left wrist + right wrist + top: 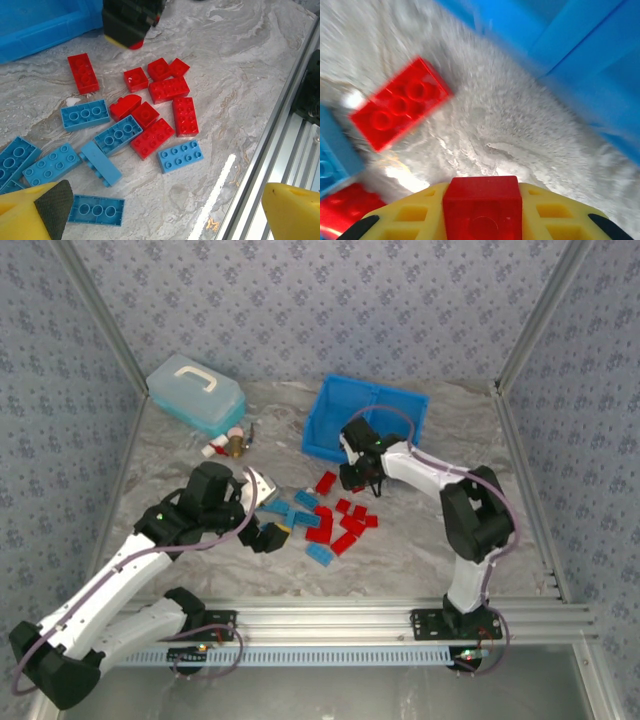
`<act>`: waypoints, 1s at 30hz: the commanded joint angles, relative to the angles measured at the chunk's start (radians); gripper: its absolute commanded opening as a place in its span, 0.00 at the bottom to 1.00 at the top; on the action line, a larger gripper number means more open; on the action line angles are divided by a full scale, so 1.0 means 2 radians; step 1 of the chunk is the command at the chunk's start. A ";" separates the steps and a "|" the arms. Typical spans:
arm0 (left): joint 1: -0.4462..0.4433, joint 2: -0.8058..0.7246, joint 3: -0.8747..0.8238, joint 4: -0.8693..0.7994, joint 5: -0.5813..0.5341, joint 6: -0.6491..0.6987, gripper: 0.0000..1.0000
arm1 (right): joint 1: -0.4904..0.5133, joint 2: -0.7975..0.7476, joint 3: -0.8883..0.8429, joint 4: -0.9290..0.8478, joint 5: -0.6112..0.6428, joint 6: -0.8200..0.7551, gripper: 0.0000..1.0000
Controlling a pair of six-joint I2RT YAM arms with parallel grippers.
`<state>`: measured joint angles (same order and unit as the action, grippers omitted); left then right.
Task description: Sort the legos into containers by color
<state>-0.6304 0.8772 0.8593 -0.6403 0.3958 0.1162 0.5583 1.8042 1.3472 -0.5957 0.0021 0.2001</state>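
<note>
- Legos (169,90): hard plastic, red and blue, glossy, smooth with moulded studs.
- Held lego (482,200): the same glossy red plastic.
- Bin (35,30): blue plastic, smooth, slight sheen.
- Table (250,65): grey marble-look top, smooth, soft sheen with a bright glare streak.
- Rail (280,145): bare metal, brushed, grooved, satin.
- Left gripper (160,217) and right gripper (482,215): yellow plastic fingers (292,210), matt; dark pad (54,205), rough and grainy.
- Arms (100,590): white shells smooth and glossy, black joints duller.
- Box (200,405): pale, translucent plastic; white handle (196,373) smooth.
- Walls (300,300): matt, printed pattern; cloth or paper, cannot tell.
</note>
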 commanded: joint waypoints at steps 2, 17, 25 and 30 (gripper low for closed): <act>-0.002 -0.011 -0.002 0.001 -0.004 0.008 0.99 | -0.023 -0.023 0.068 -0.033 0.080 0.024 0.28; -0.002 -0.045 -0.017 0.011 -0.004 0.010 0.99 | -0.089 0.165 0.217 -0.012 0.097 0.044 0.33; -0.002 -0.050 -0.022 0.016 0.002 0.019 0.99 | -0.094 0.153 0.202 -0.007 0.082 0.053 0.62; -0.002 -0.049 -0.021 0.016 0.000 0.021 0.99 | -0.089 0.096 0.186 -0.012 0.077 0.045 0.58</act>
<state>-0.6304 0.7872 0.8139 -0.6273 0.3779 0.1390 0.3729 2.1086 1.7329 -0.6029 0.1711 0.2920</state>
